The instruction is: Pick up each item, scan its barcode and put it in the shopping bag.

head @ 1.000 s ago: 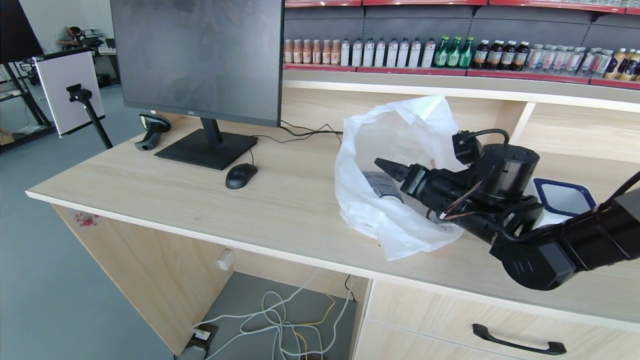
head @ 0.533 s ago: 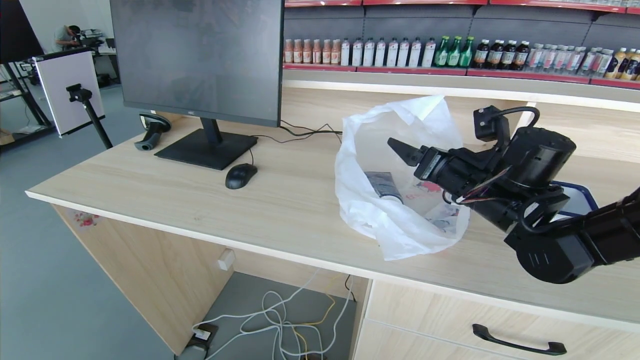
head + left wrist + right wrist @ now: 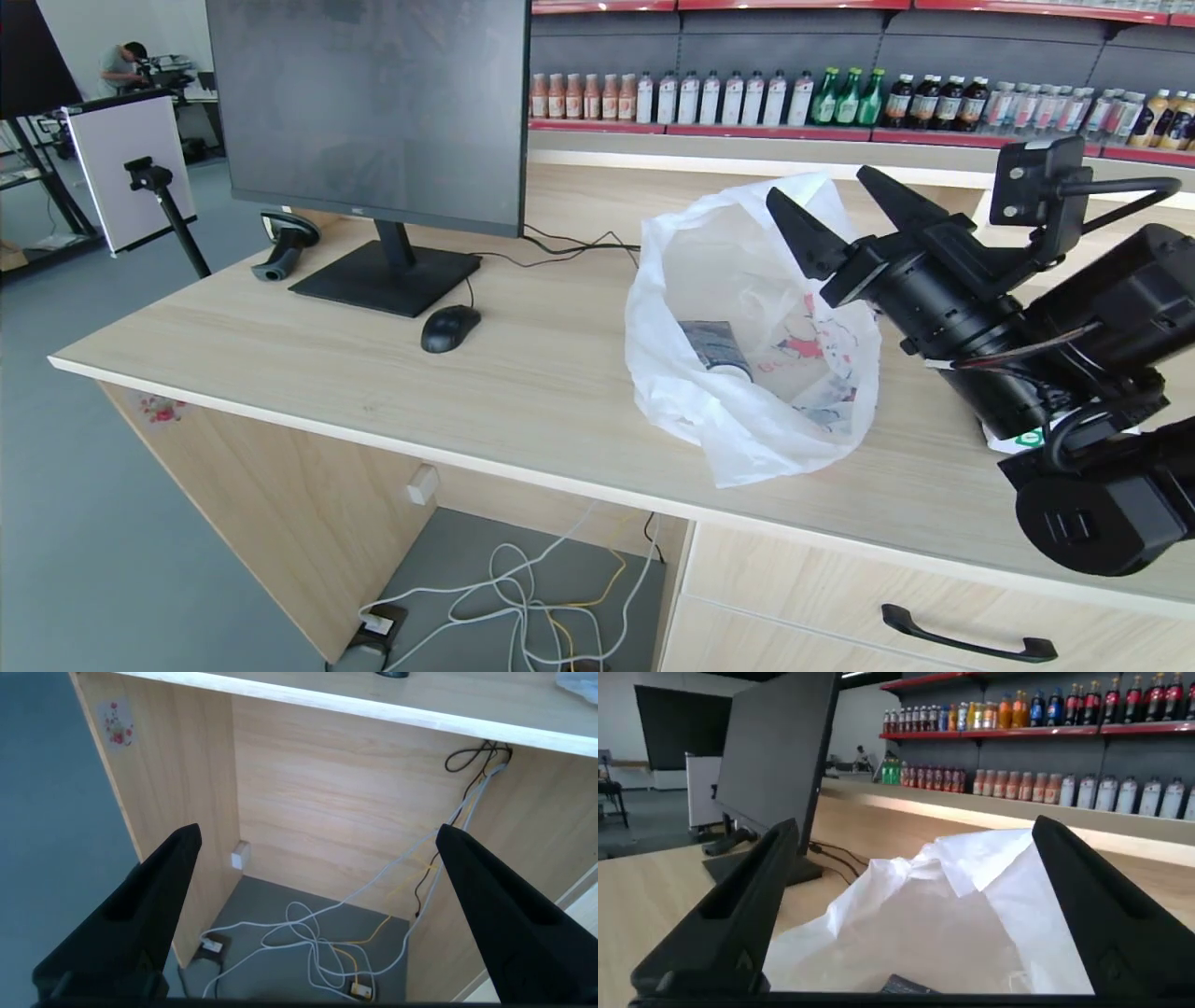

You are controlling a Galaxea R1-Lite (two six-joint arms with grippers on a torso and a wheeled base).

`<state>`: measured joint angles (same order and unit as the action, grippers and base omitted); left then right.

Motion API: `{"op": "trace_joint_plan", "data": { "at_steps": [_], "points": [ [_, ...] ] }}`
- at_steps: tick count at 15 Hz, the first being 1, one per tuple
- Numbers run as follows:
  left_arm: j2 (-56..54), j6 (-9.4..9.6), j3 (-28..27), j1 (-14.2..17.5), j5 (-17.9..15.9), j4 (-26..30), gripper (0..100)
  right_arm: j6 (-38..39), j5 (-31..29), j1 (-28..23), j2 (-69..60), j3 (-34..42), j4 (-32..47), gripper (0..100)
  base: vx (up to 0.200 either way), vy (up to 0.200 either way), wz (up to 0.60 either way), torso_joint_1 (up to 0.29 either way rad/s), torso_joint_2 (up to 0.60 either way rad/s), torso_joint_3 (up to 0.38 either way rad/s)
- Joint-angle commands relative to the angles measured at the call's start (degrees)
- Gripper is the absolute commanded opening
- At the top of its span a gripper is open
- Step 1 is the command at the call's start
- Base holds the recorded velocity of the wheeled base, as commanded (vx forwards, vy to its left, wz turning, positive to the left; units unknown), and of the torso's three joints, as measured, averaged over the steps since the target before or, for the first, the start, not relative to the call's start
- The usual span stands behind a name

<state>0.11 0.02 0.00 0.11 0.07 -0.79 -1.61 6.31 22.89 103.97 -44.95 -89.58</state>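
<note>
- The bag (image 3: 747, 420) stands open on the counter (image 3: 523, 373). Inside lies a dark packet (image 3: 711, 343).
- The right gripper (image 3: 825, 191) hangs over the bag's far right rim, jaws wide and empty. Its arm covers the counter right of the bag.
- The left gripper (image 3: 318, 835), jaws wide and empty, sits in front of the counter, facing the cables (image 3: 313, 943) on the floor.
- The mouse (image 3: 450, 328), monitor (image 3: 373, 103) and scanner (image 3: 283, 245) stand left of the bag, well apart from it.

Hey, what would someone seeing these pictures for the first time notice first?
The black right gripper hovers open by the mouth of a white plastic bag on the wooden counter, with a dark packet lying inside the bag. A big dark monitor stands on the counter to its left.
</note>
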Motion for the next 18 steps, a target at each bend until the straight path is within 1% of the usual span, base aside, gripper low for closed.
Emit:
{"op": "trace_joint_plan", "data": {
  "at_steps": [1, 3, 9, 11, 12, 13, 18],
  "points": [
    [-0.02, -0.02, 0.00, -0.02, 0.01, 0.00, 100, -1.12, 0.54, 0.31, -1.84, 2.76, -0.42, 100, 0.000, 0.000, -0.60, 0.007, 0.01, 0.002],
    [-0.02, -0.02, 0.00, -0.02, 0.01, 0.00, 100, -3.49, 0.54, 0.48, -2.81, 6.01, -0.42, 100, 0.000, 0.000, -0.60, -0.002, 0.00, -0.002],
    [-0.02, -0.02, 0.00, 0.07, 0.01, 0.09, 100, -4.19, 0.45, 0.92, -2.46, 5.57, -0.42, 100, 0.000, 0.000, -0.60, 0.004, 0.00, 0.003],
    [-0.02, -0.29, 0.00, 0.07, 0.01, 0.09, 100, -3.84, 0.45, 1.01, -3.51, 7.07, -0.42, 100, 0.000, 0.000, -0.60, 0.000, 0.01, 0.005],
    [-0.02, -0.29, 0.00, 0.07, 0.01, 0.09, 100, -3.84, 0.45, 0.92, -4.75, 7.77, -0.42, 100, 0.000, -0.200, -0.60, 0.002, 0.01, 0.002],
    [-0.02, -0.29, 0.00, 0.07, 0.01, 0.09, 100, -3.84, 0.45, 0.92, -5.10, 7.24, -0.42, 100, 0.000, -0.200, 0.00, 0.002, 0.01, 0.002],
    [-0.02, -0.20, 0.00, 0.07, 0.01, 0.09, 100, -3.58, 0.36, 0.75, -8.44, 10.05, -0.42, 100, 0.000, -0.200, 0.00, 0.001, 0.01, -0.001]
  ]
}}
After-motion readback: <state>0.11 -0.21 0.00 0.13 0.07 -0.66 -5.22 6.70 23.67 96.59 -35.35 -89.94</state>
